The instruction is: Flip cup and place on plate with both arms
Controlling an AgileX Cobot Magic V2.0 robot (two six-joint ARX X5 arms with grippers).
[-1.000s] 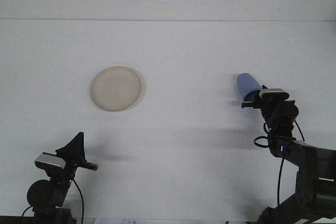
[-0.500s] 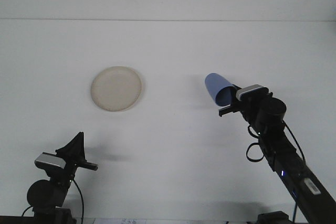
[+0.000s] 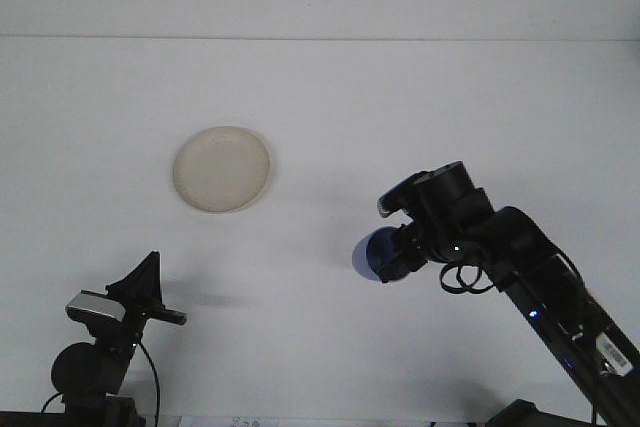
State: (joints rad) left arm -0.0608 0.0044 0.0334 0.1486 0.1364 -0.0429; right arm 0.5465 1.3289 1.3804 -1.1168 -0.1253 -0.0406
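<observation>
A blue cup (image 3: 372,255) hangs above the table right of centre, held at one end by my right gripper (image 3: 397,251), which is shut on it. The cup is tilted, nearly upright, its round end facing the camera. A cream plate (image 3: 222,168) rests flat on the white table at the left of centre, well apart from the cup. My left gripper (image 3: 152,287) stays low at the front left, far from both; its pose is edge-on to the camera.
The white table (image 3: 330,97) stretches wide behind the plate to a far edge near the top. My right arm (image 3: 540,277) slants up from the bottom right corner.
My right arm has swung the blue cup leftward and up toward the front, turning it over on the way. The left arm and the plate have stayed put.
</observation>
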